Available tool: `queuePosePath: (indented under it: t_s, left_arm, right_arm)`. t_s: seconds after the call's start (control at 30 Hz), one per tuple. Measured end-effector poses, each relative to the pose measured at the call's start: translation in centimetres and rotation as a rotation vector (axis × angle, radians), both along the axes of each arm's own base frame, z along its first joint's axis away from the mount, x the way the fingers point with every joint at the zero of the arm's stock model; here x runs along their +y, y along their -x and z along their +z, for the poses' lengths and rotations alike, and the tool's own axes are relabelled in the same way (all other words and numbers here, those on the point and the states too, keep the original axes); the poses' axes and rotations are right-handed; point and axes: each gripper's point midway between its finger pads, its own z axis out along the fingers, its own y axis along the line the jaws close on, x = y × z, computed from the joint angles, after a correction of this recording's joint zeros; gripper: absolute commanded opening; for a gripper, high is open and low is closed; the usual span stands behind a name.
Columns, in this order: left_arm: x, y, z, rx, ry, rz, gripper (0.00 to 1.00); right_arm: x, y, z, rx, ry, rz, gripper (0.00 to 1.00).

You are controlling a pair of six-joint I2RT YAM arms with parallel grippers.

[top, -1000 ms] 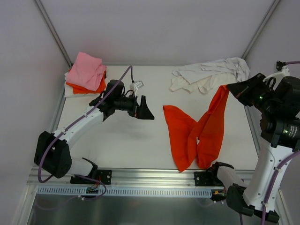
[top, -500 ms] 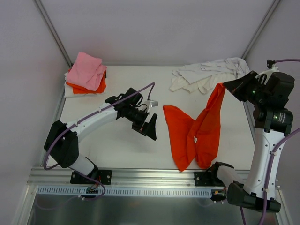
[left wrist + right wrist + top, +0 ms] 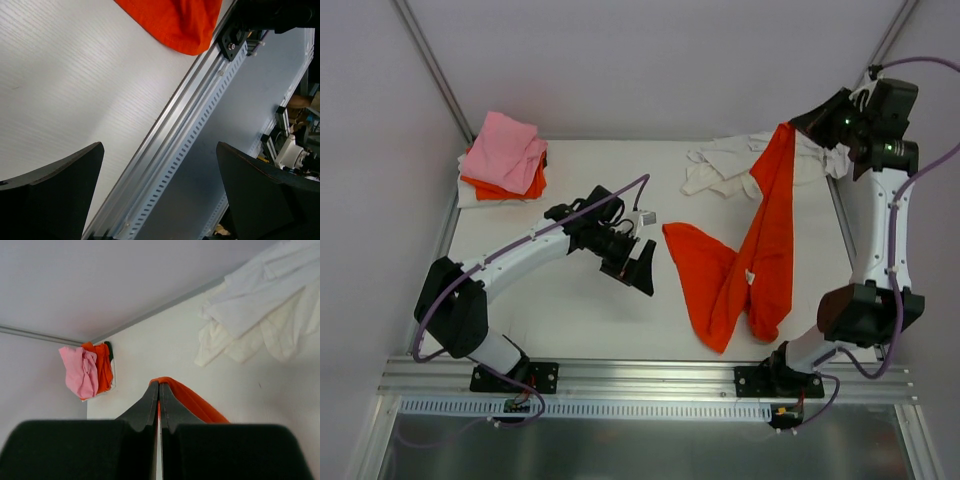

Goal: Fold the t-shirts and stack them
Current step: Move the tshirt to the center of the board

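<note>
Right gripper [image 3: 159,387] pinches the orange t-shirt [image 3: 760,260] by one edge, raised at 1 o'clock; left gripper [image 3: 642,270] is spread wide and empty.
The shirt hangs from the pinch to the table [image 3: 570,320], long axis 1 to 7 o'clock, lower half crumpled close to the front rail [image 3: 650,375]. Its free left lobe lies at 3 o'clock from the left gripper, near but not touching, so the left arm looks nearer for that corner. Folded stack [image 3: 507,150], pink on top, is at 10 o'clock; white t-shirts [image 3: 740,165] are heaped at 1 o'clock.
</note>
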Motion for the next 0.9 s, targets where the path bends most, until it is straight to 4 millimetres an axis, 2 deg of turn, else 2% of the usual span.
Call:
queuePosePath:
  t_s: [0.1,0.2,0.33,0.5,0.67,0.8,0.9]
  left_arm:
    - [-0.6,-0.6,0.2,-0.007,0.021,0.017,0.99]
    - [-2.0,-1.7,0.3,-0.005,0.049,0.029,0.99]
    - [-4.9,-2.9,-0.1,0.017,0.063,0.013,0.99]
    - [-10.1,-4.5,0.1,-0.010,0.096,-0.019,0.99]
    - [-15.0,-5.0,0.2,-0.036,0.129,-0.076,0.99]
    - [-16.6,-4.4,-0.6,-0.058,0.111,-0.106,0.99]
    - [-16.9,-4.2,-1.0,-0.076,0.101,-0.119,0.98]
  right_arm:
    - [-0.1,-3.6,2.0,-0.055,0.005,0.019,0.00]
    - [0.0,-5.3,2.4,-0.081,0.007,0.038,0.00]
    - [0.1,-6.3,0.5,-0.045,0.008,0.057,0.00]
    - [0.1,-6.7,-2.2,0.008,0.001,0.070,0.00]
    - [0.2,-6.5,-6.6,0.083,-0.012,0.069,0.00]
    - [0.3,-5.9,-9.3,0.144,-0.023,0.071,0.00]
    - [0.3,-5.8,-9.6,0.146,-0.025,0.073,0.00]
